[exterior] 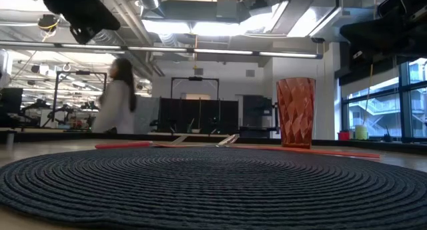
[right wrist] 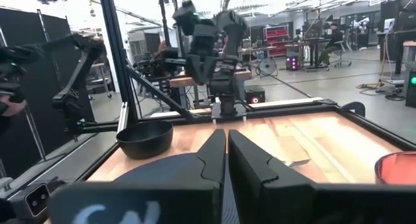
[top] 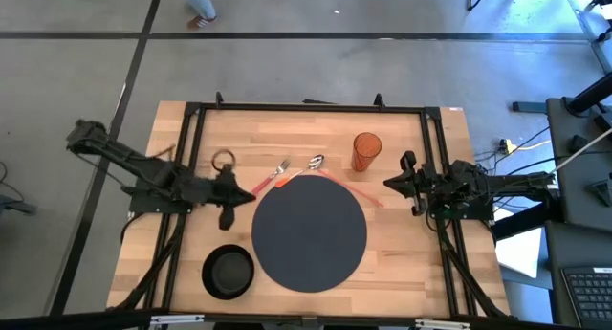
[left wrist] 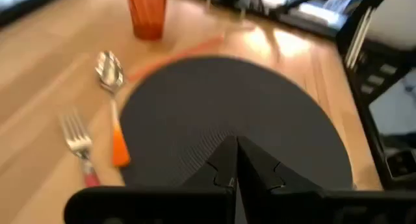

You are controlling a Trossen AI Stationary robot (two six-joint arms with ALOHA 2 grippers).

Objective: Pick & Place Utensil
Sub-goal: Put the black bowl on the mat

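The fork (top: 273, 174) and spoon (top: 314, 163), metal heads on what look like plastic handles, lie on the wooden surface (top: 421, 263) just beyond the round woven mat (top: 309, 232). Left gripper (top: 229, 189) and right gripper (top: 400, 180) both hover empty, fingers pressed together; open well before descending squarely over a slim handle.

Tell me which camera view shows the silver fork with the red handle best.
The left wrist view: the silver fork with the red handle lies close, tines clear, beside the round dark placemat. The high view shows it small but whole. The low view gives only a thin edge-on sliver. The right wrist view shows nothing clearly identifiable as it.
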